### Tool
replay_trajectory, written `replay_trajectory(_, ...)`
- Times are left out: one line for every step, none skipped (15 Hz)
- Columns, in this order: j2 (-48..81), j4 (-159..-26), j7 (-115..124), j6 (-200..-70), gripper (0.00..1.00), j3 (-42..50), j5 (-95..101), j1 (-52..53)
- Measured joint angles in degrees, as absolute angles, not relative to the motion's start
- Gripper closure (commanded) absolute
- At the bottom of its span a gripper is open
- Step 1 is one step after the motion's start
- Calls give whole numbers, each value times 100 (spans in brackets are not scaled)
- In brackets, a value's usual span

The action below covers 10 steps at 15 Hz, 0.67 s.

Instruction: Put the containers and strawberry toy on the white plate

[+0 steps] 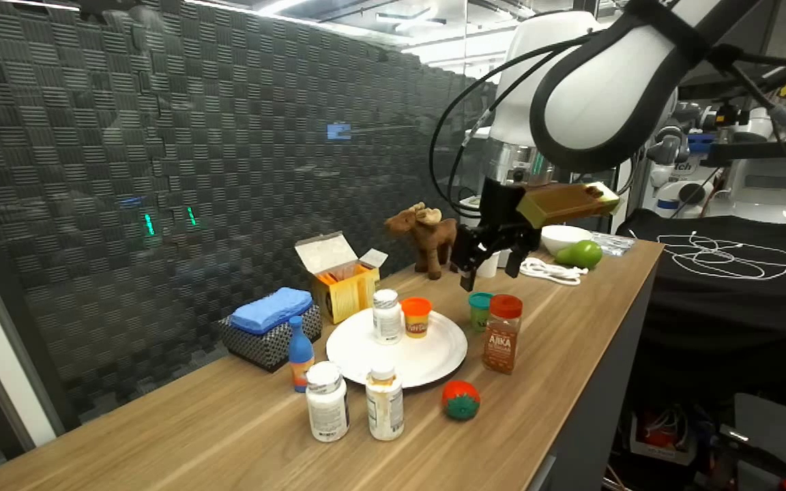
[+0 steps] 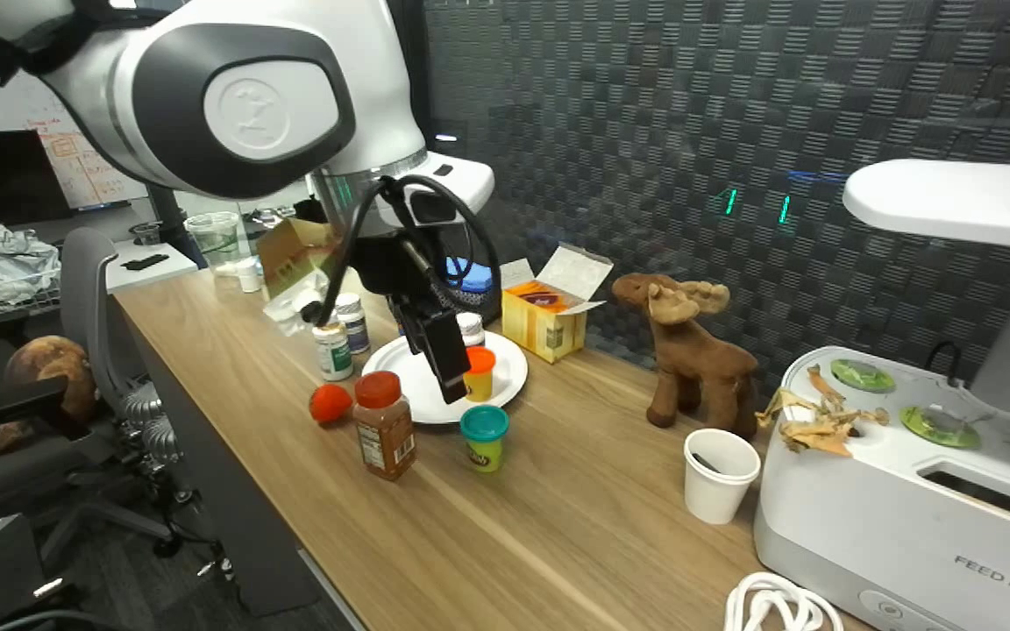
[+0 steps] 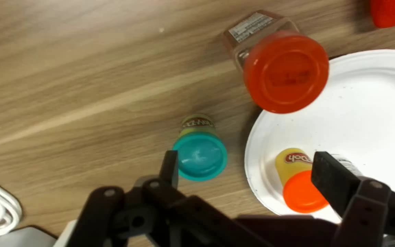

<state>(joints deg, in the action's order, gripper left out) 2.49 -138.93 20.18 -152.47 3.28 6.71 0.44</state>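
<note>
A wood-grain counter point(image 1: 434, 447) runs along dark panelling point(image 1: 229, 170).

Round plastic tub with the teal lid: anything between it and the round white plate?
Nothing visible stands between the teal-lidded tub and the round white plate. On the plate, a yellow plastic tub with an orange lid stands on the side facing it, so may crowd set-down there.

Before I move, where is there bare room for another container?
The white plate is bare from the orange-lidded tub toward the strawberry toy; so is the wood between the teal-lidded tub and the paper cup. Crowded: beside the plate, where two white bottles and the blue bottle stand close.
</note>
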Motion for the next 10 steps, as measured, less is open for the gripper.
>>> replay_trajectory(250,-13934,2244,-15260,0,357,765,26)
replay_trajectory(260,-13956,2471,-15269,0,382,875,3)
replay_trajectory(280,-13959,2653,-15270,0,402,970,-17)
replay_trajectory(305,-13959,2817,-15270,0,422,1060,-34)
replay_trajectory(334,-13954,2909,-15269,0,435,1088,-46)
replay_trajectory(380,-13936,2962,-15265,0,442,1088,-57)
replay_trajectory(434,-13906,2985,-15260,0,448,1088,-63)
replay_trajectory(504,-13863,2990,-15253,0,453,1084,-68)
replay_trajectory(592,-13799,2991,-15240,0,454,1058,-69)
replay_trajectory(694,-13724,2985,-15223,0,454,1004,-69)
